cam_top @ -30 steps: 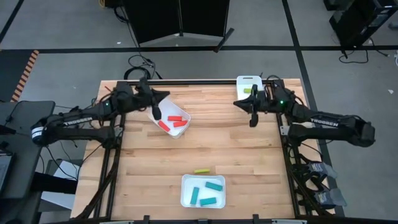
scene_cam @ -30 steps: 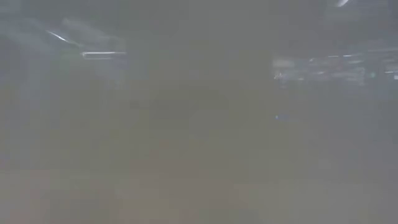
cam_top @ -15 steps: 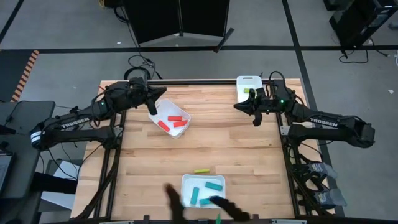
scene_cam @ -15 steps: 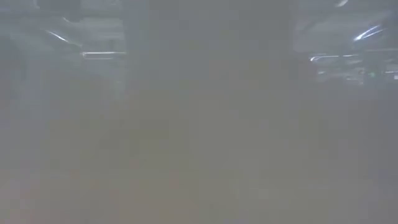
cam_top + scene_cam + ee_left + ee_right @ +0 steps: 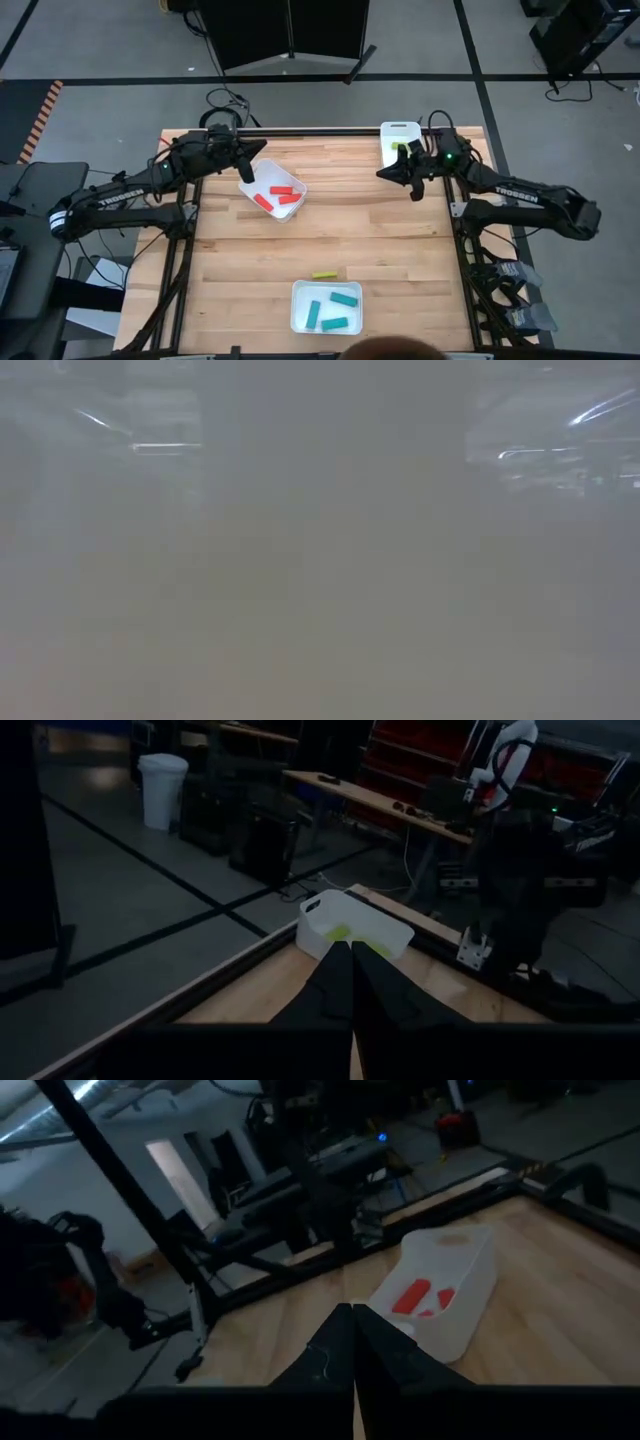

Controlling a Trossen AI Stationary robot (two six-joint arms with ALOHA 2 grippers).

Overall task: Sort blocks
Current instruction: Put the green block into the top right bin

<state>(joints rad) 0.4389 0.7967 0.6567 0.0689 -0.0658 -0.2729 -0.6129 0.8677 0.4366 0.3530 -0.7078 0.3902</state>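
Observation:
Three white trays lie on the wooden table. The tray on the left (image 5: 275, 192) holds red-orange blocks (image 5: 283, 191) and also shows in the right wrist view as a tray (image 5: 440, 1300). A far-right tray (image 5: 399, 138) holds yellow-green blocks (image 5: 345, 930). The near tray (image 5: 327, 307) holds three teal blocks (image 5: 344, 299). One yellow-green block (image 5: 323, 274) lies flat on the bare wood just beyond the near tray. My left gripper (image 5: 249, 176) hovers shut at the red tray's far-left corner. My right gripper (image 5: 413, 188) hovers shut just near of the far-right tray. Both are empty.
Bare wood (image 5: 350, 235) spreads across the table's middle between the trays. The top of a person's head (image 5: 392, 349) shows at the near edge. Black rails frame the table's sides. The low view is fogged and shows nothing usable.
The left gripper drew back a little toward the far edge and the left edge; the right one barely moved. A person's arm reached in by the near tray half a second ago and has withdrawn. No block has moved.

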